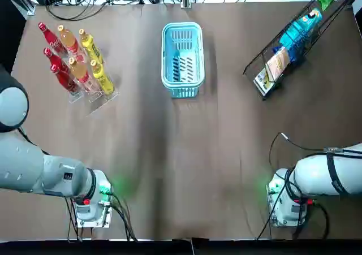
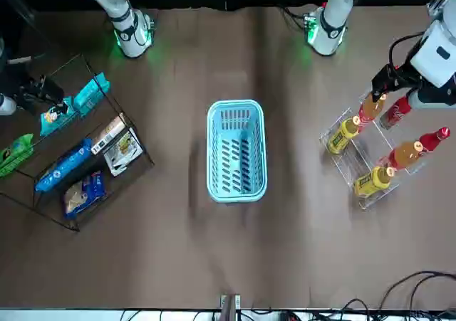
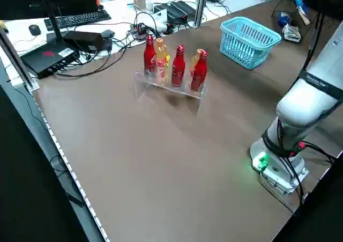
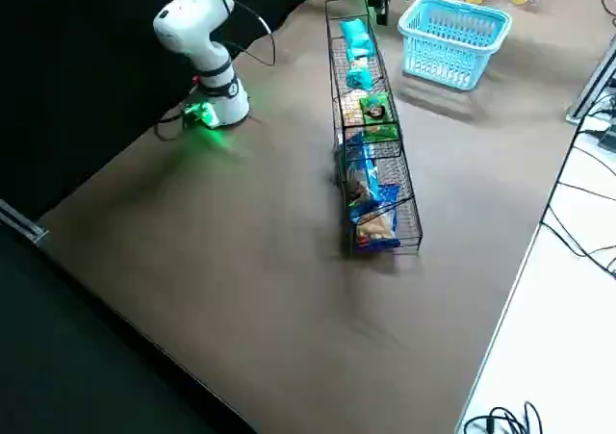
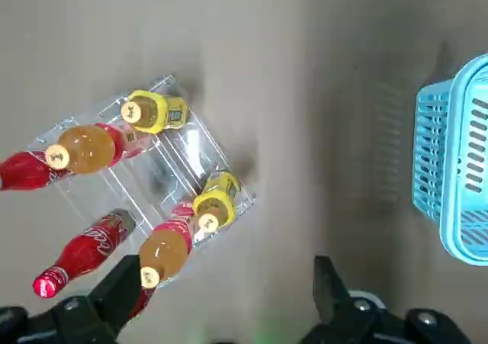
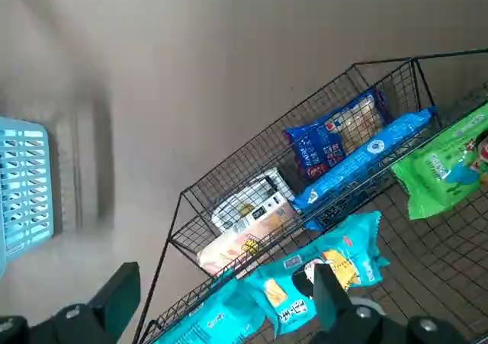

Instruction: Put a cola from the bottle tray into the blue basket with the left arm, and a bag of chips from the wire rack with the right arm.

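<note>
Cola bottles (image 1: pixel 63 78), red and slim, share the clear acrylic tray (image 5: pixel 177 155) at your table's far left corner with orange bottles (image 1: pixel 69 39) and yellow bottles (image 1: pixel 90 46). Left gripper (image 5: pixel 225 279) hangs above, fingers wide, empty; right gripper (image 6: pixel 225 279) likewise over the black wire rack (image 6: pixel 412 62) of chip bags (image 6: pixel 335 134). Blue plastic basket (image 1: pixel 182 24) sits between.

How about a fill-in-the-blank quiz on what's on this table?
The blue basket is ___.
The bottle tray holds ___ yellow bottles.
The left gripper, above the bottle tray, is ___.
The right gripper, open, hovers over the wire rack on the robot's ___ side.
Missing: empty; two; open; right.
</note>
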